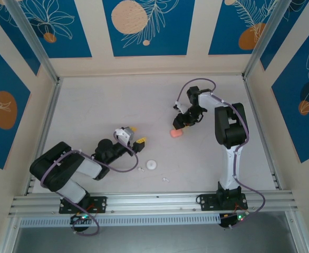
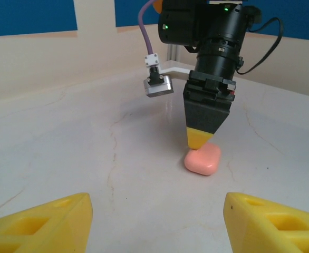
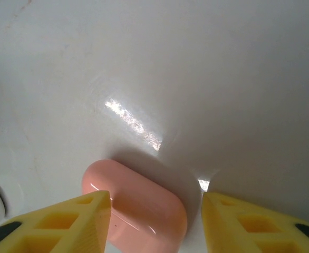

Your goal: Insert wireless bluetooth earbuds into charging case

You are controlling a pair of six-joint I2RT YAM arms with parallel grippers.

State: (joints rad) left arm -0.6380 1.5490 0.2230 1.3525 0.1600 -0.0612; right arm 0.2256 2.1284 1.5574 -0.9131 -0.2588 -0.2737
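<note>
saw the pale, glossy desk (image 1: 117, 105) across the middle of the top view. found the right end effector (image 1: 178, 125) right of centre, tip down, jaws apart and straddling the pink charging case (image 2: 202, 159), clamping nothing. found the left end effector (image 1: 137, 135) left of centre, likewise spread and empty, pointed toward that case. noted the pink case lying shut, and the white round case (image 1: 152, 165) at lower centre, well apart from it. made out two specks near the white case, taken for white earbuds (image 1: 141, 169), neither in any case. judged the risks thus: might have shoved the slick pink case sideways with one spread finger; might have flicked such tiny earbuds away while pinching; might have knocked both end effectors together over one case; could not have seated anything with the lid shut.
</note>
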